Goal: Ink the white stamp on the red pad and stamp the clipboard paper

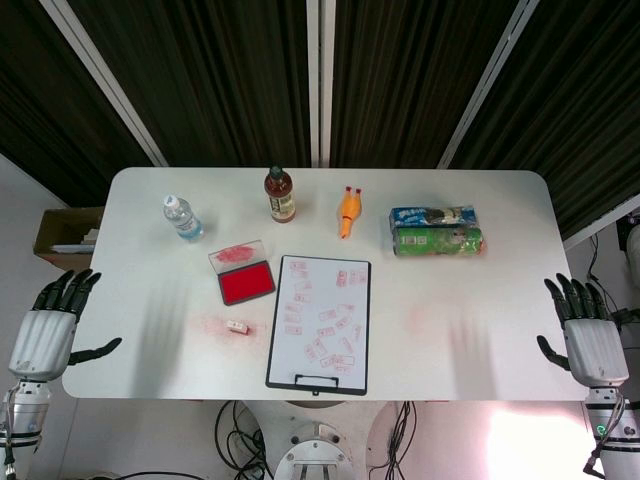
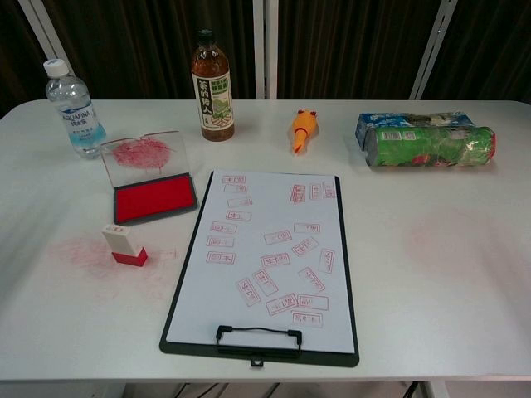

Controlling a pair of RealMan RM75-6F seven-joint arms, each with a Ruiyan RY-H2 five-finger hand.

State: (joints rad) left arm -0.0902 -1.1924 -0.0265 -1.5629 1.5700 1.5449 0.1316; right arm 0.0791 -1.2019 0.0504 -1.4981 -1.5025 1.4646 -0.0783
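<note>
fig.: pre-grasp stage; no step of the task looks begun. left hand (image 1: pixel 45 335) and right hand (image 1: pixel 590 335) hang off the table's side edges, palms down, fingers apart, holding nothing; both seen in head view only. white stamp (image 2: pixel 124 245), a small block w/ white body and red base, stands upright on the table (image 2: pixel 431 282), just left of the clipboard (image 2: pixel 191 286) and in front of the red pad (image 2: pixel 154 197), apart from both, amid a faint pink ink smear. pad: shallow dark tray w/ flat matte red bed; its clear hinged lid (image 2: pixel 141 152) is propped open at the back, blotched w/ ink. clipboard paper (image 2: pixel 274 207): smooth white sheet already carrying many rectangular red imprints at mixed angles; black wire clip at the near edge; some blank space along the top and lower left. judged next move: left hand is the nearer one; it needs to reach in, take the stamp by its white body, keep the red face down, press it on the pad. the stamp is small and low, so prob. a fine pinch, not a full wrap. bystanders at rear: water bottle (image 2: pixel 73 108) (clear plastic), tea bottle (image 2: pixel 211 87) (amber, labelled), rubber chicken (image 2: pixel 303 128) (orange, soft-looking), green canister (image 2: pixel 427 145) lying against a blue snack pack (image 2: pixel 369 124).
</note>
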